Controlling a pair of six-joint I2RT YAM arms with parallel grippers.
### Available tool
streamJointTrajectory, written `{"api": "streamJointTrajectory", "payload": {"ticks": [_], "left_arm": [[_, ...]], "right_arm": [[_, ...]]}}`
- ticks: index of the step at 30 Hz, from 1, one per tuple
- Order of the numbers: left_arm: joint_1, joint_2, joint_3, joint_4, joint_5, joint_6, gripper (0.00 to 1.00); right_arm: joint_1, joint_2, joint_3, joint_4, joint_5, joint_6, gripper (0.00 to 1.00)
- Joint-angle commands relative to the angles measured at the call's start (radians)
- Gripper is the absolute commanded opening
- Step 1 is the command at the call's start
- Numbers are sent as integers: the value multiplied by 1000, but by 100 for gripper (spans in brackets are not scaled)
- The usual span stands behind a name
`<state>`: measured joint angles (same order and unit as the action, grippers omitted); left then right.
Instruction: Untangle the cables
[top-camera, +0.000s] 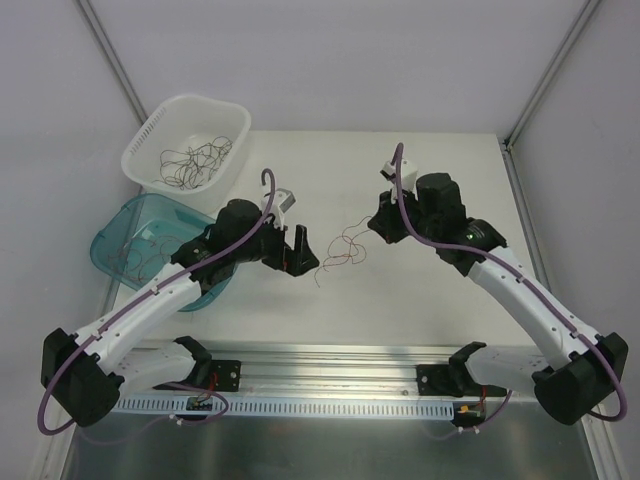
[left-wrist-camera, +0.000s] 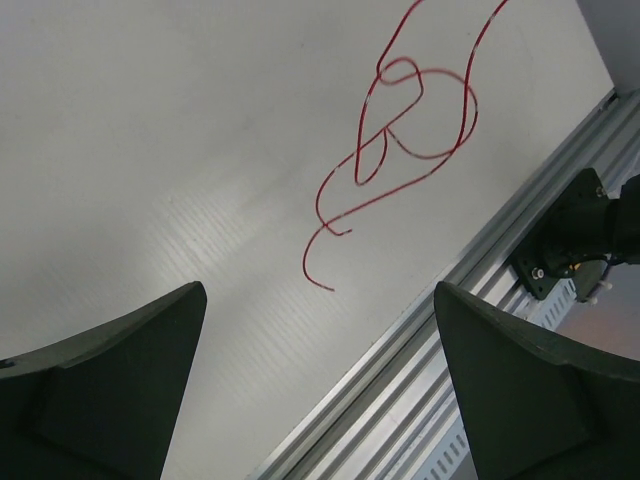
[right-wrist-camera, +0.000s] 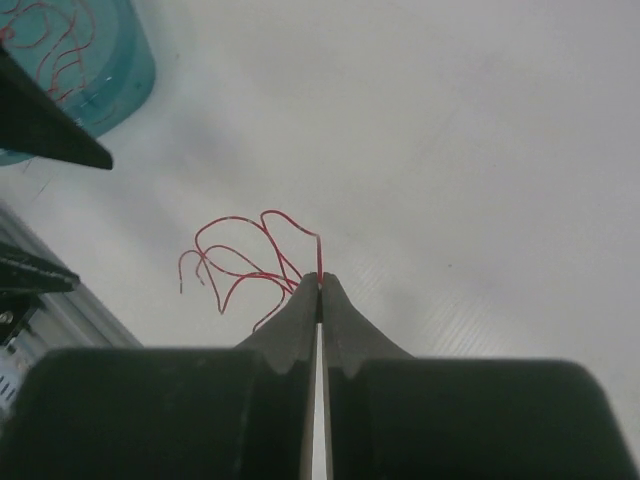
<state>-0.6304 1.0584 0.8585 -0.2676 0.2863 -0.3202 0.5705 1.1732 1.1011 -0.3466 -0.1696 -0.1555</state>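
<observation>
Grey walls enclose a white table (top-camera: 420, 290). At its far left, a white slotted plastic basket (top-camera: 150, 135) holds thin dark curly cables (top-camera: 195, 160). The translucent teal tub (top-camera: 105, 245) just beside it holds thin red cables (top-camera: 140, 255). One loose red cable (top-camera: 340, 252) sits mid-table between the arms. The right gripper (right-wrist-camera: 319, 285) pinches one end with closed fingers, while the left gripper (left-wrist-camera: 320, 292) hovers near the other end, fingers spread and empty.

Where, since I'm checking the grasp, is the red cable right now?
Top view: the red cable is mid-table, one end pinched in the right gripper, the open left gripper beside it.
</observation>
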Motion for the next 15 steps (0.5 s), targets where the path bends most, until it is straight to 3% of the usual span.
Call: {"api": "streamJointTrajectory", "payload": {"ticks": [1, 6, 13, 15], "left_arm": [[-20, -3, 47, 125, 50, -23, 99], [-29, 0, 40, 220, 164, -37, 96], [-60, 58, 56, 265, 160, -69, 87], [-69, 81, 63, 284, 151, -75, 80]], "right_arm": [[19, -47, 23, -51, -154, -93, 1], [41, -76, 28, -80, -234, -127, 1], [81, -92, 40, -81, -304, -125, 1], [91, -93, 40, -80, -321, -121, 1]]}}
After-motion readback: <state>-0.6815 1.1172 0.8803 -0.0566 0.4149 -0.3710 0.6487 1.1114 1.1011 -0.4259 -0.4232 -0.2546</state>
